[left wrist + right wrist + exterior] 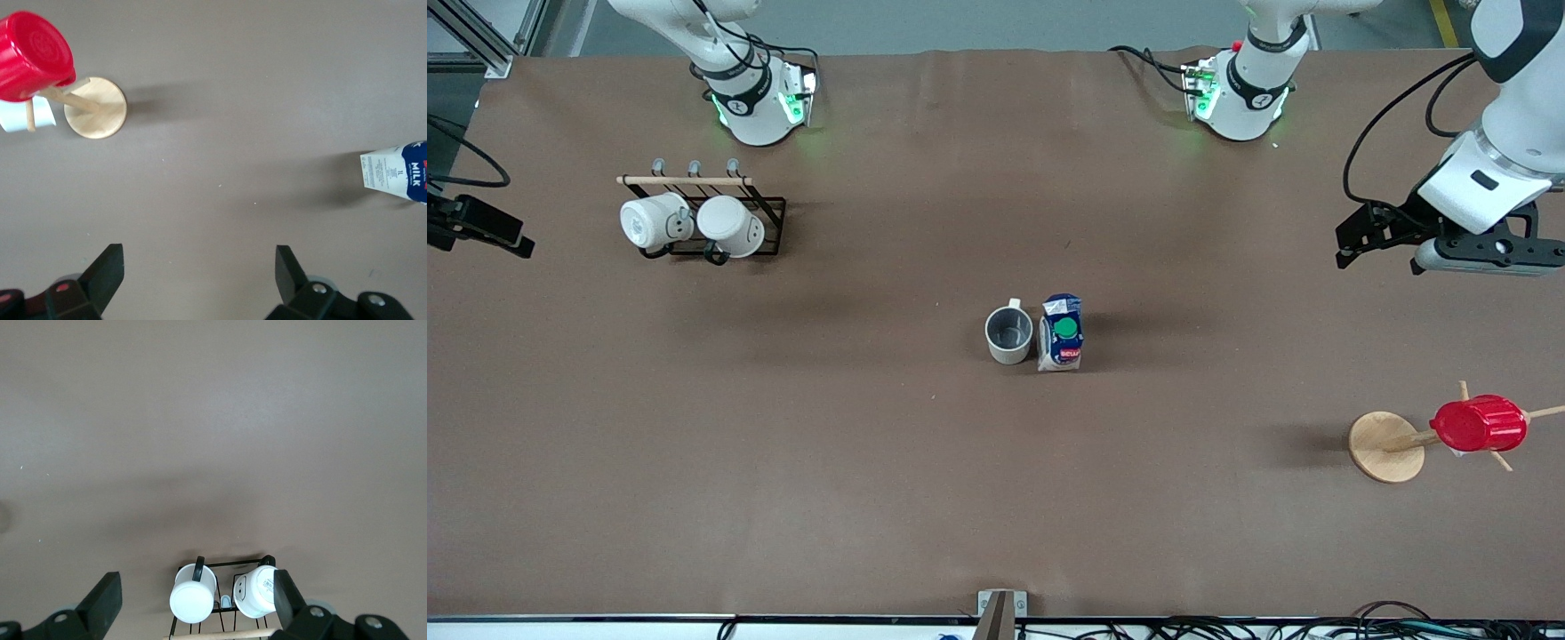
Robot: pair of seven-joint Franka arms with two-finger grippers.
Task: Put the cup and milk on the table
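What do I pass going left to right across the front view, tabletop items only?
Two white mugs on the black rack → cup → milk → wooden disc → red ribbed cup.

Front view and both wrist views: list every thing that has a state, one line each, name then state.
cup: upright on the table, empty, beside the milk.
milk: upright, green cap on.
white mugs: two, hung on the black rack.
red cup: on its side on a peg of the wooden stand.
left gripper: open, empty, over the table's left-arm end.
right gripper: open, empty, above the rack.
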